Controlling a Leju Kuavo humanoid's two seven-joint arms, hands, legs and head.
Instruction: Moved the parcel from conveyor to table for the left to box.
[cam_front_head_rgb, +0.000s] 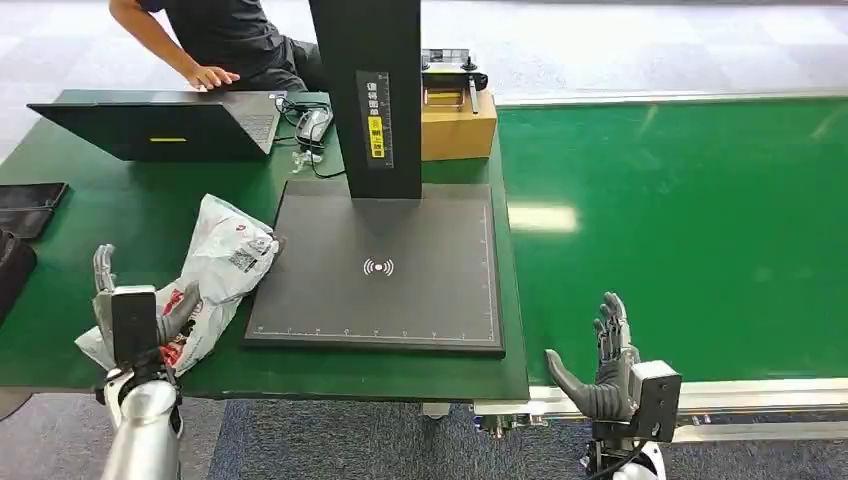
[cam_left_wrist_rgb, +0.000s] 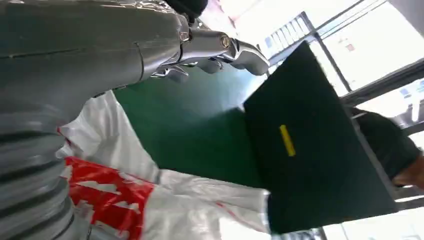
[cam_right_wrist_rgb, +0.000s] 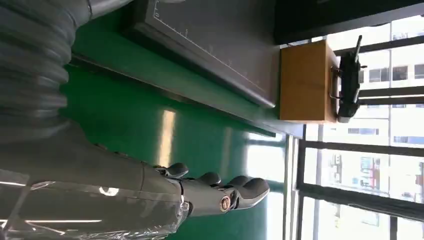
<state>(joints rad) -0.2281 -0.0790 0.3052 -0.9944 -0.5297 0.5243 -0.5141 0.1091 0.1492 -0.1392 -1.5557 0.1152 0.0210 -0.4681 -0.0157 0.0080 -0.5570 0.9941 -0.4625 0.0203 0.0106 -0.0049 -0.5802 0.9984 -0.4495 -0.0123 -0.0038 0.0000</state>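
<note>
Left robot hand (cam_front_head_rgb: 130, 310): fingers spread, holding nothing, thumb against the parcel (cam_front_head_rgb: 215, 270). Right robot hand (cam_front_head_rgb: 605, 365): spread, empty, over the conveyor (cam_front_head_rgb: 690, 220). Parcel: bench (cam_front_head_rgb: 90, 210) front edge; risk: a nudge could tip it off.

White parcel (cam_front_head_rgb: 215, 275) with red print, perhaps lettering; green conveyor (cam_front_head_rgb: 690, 230).

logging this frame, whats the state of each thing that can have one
parcel: lying crumpled on the table, left of the scanner plate, left hand at its near end
left hand: grip on the parcel unclear
right hand: open, empty, over the conveyor's near edge
laptop: lid open
conveyor: bare
</note>
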